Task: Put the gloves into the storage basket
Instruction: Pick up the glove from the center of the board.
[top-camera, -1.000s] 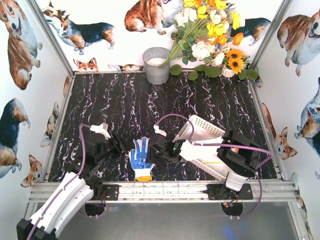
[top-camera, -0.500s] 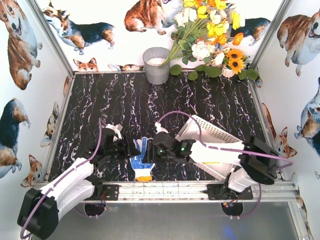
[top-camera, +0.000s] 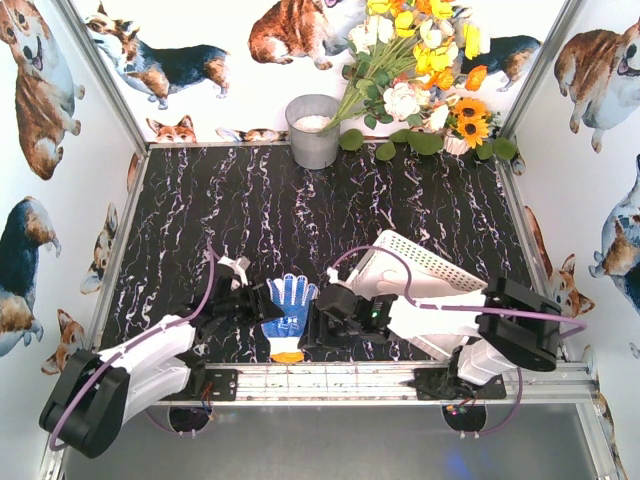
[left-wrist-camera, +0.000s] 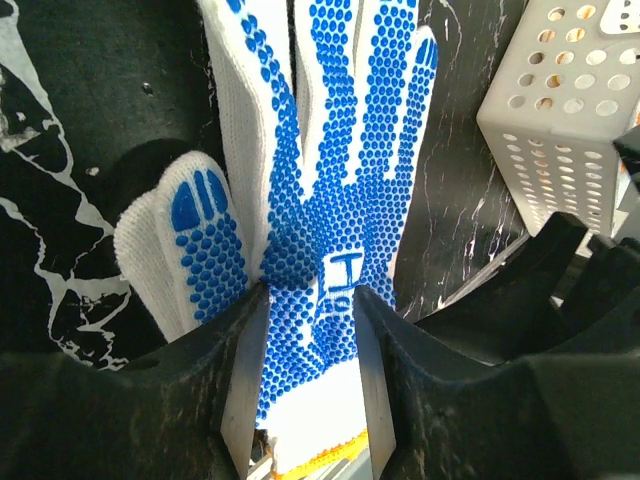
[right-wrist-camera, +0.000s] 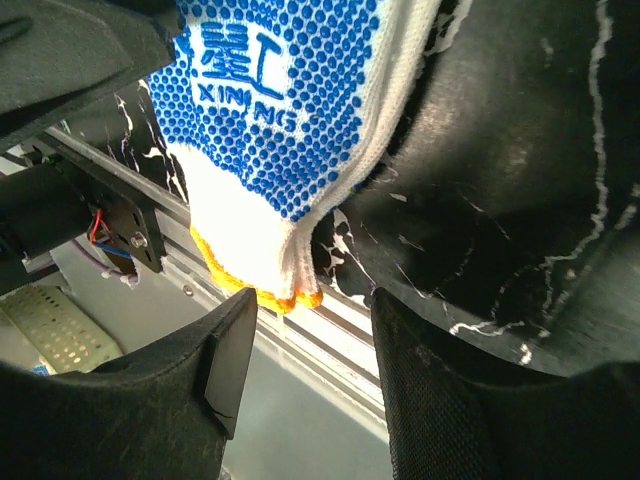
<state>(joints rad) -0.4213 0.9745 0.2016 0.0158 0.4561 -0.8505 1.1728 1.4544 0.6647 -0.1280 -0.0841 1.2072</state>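
Observation:
One white glove (top-camera: 287, 312) with a blue-dotted palm and an orange cuff lies palm up near the table's front edge. My left gripper (top-camera: 258, 300) reaches it from the left. In the left wrist view the gripper (left-wrist-camera: 310, 296) pinches the glove (left-wrist-camera: 340, 150) across the palm, and the knit creases between the jaws. My right gripper (top-camera: 318, 328) sits just right of the glove. In its wrist view that gripper (right-wrist-camera: 312, 312) is open, with the glove's cuff (right-wrist-camera: 262, 282) just beyond the tips. The white storage basket (top-camera: 420, 268) stands tilted at the right.
A grey metal bucket (top-camera: 313, 130) and a bunch of artificial flowers (top-camera: 420, 70) stand at the back wall. The aluminium rail (top-camera: 330, 378) runs along the near edge, right below the glove's cuff. The basket's perforated corner (left-wrist-camera: 560, 110) is close on the glove's right.
My left gripper has moved right onto the glove and narrowed its jaws on the palm. The right gripper has opened and drawn back toward the near edge. The glove's fingers shifted slightly right.

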